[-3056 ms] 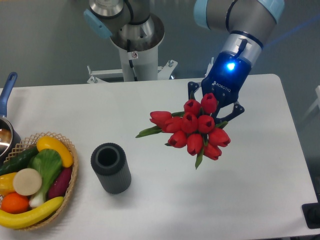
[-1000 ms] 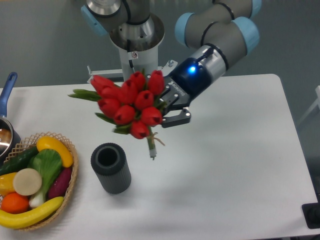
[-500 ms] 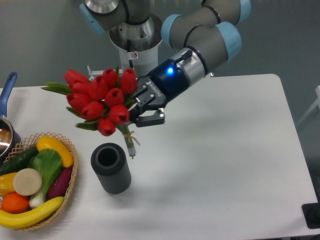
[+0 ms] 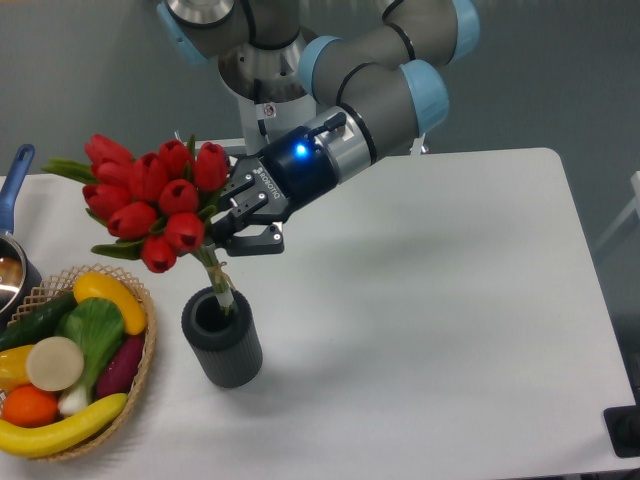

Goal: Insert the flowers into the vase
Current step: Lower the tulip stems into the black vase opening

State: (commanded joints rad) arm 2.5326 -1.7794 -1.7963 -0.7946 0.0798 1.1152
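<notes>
Flowers (image 4: 150, 200) now swung left, stem tips entering vase (image 4: 221, 336) mouth | jaws clamped on stems; I lower next

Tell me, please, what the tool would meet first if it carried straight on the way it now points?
The tool points left and slightly downward, shut on the flowers. Beyond them, the line seems to run high over the wicker basket of toy produce, passing above the vase, though depth is unclear from this one view.
</notes>
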